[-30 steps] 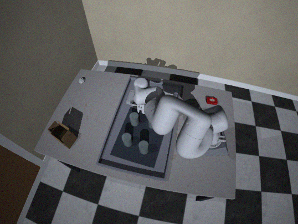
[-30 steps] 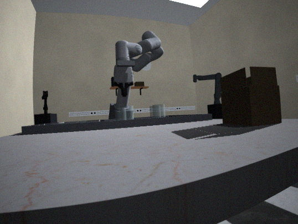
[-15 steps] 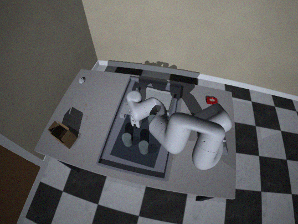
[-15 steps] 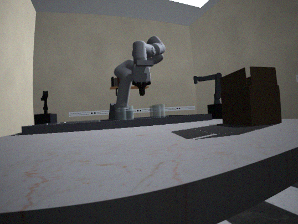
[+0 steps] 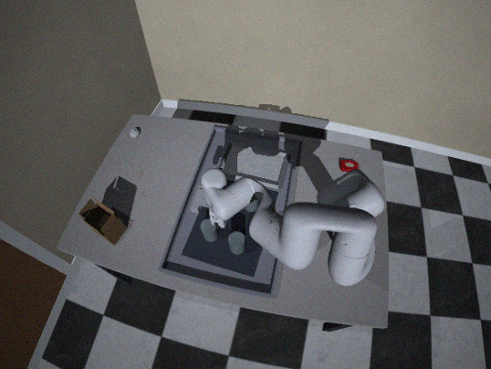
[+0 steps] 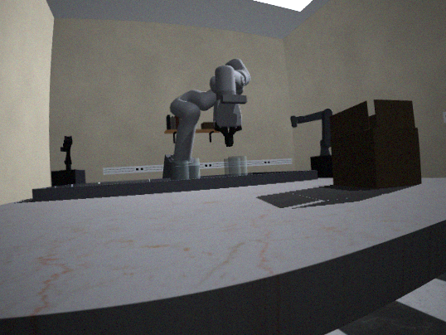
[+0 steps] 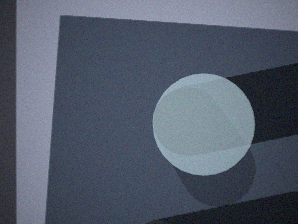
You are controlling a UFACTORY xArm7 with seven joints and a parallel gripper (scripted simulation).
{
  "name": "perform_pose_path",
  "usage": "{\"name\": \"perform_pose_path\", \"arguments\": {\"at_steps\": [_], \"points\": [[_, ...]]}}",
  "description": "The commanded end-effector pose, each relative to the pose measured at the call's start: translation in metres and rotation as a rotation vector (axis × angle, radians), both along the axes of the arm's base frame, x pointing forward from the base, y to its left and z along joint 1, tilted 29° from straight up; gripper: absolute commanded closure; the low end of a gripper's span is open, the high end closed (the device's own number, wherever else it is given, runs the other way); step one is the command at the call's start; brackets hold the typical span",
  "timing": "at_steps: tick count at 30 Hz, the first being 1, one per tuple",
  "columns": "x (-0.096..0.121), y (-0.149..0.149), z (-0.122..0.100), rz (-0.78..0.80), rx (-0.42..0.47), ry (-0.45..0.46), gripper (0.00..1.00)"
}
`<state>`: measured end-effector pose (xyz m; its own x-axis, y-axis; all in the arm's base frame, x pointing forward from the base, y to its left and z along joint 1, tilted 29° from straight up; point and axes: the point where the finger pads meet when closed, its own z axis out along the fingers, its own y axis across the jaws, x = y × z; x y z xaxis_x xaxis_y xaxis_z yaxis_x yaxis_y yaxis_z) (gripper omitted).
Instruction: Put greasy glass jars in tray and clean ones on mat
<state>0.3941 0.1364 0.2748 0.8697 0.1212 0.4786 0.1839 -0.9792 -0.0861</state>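
Closed, empty gripper above drying mat, glass jar upright beneath, long axis vertical

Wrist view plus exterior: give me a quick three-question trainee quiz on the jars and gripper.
1. True or false: the gripper is shut on a jar.
2. In the wrist view, the jar stands on: A) the dark mat; B) the bare table top; C) the checkered floor.
3. Fill in: the wrist view shows ___ jar(s).

Key: 1 false, the gripper is shut, empty and raised above the jars. 2 A. 3 one.
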Motion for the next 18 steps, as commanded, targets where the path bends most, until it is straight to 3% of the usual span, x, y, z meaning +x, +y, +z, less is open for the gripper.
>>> {"name": "perform_pose_path", "arguments": {"at_steps": [1, 11, 18], "points": [[0.011, 0.004, -0.017, 0.001, 0.001, -0.005, 1.0], [0.029, 0.011, -0.05, 0.001, 0.001, -0.005, 1.0], [0.029, 0.011, -0.05, 0.001, 0.001, -0.005, 1.0]]}}
